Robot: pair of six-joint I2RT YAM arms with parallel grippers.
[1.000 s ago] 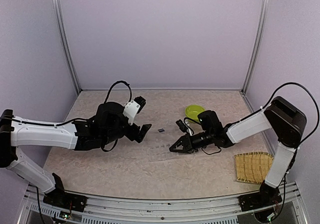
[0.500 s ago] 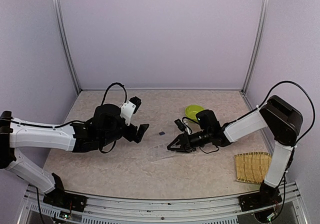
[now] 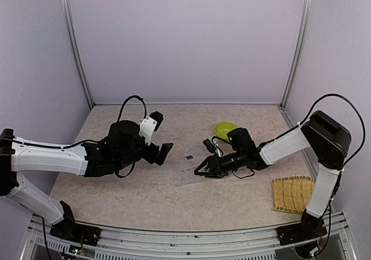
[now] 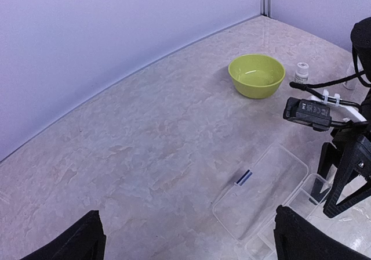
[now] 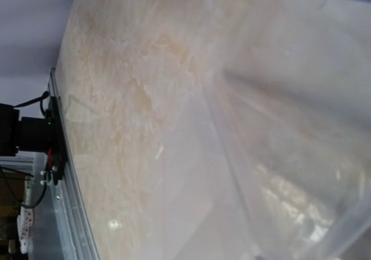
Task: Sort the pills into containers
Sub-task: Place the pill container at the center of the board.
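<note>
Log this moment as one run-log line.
left end effector: open, empty | right end effector: jaws parted over clear pill box | green bowl: beyond box | pills: none discernible

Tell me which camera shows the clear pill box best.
Left wrist: the pill box lies in plain sight, its rectangular outline readable. The top view shows only a faint, small glint; the right wrist view is too close, just blurred clear plastic.
</note>
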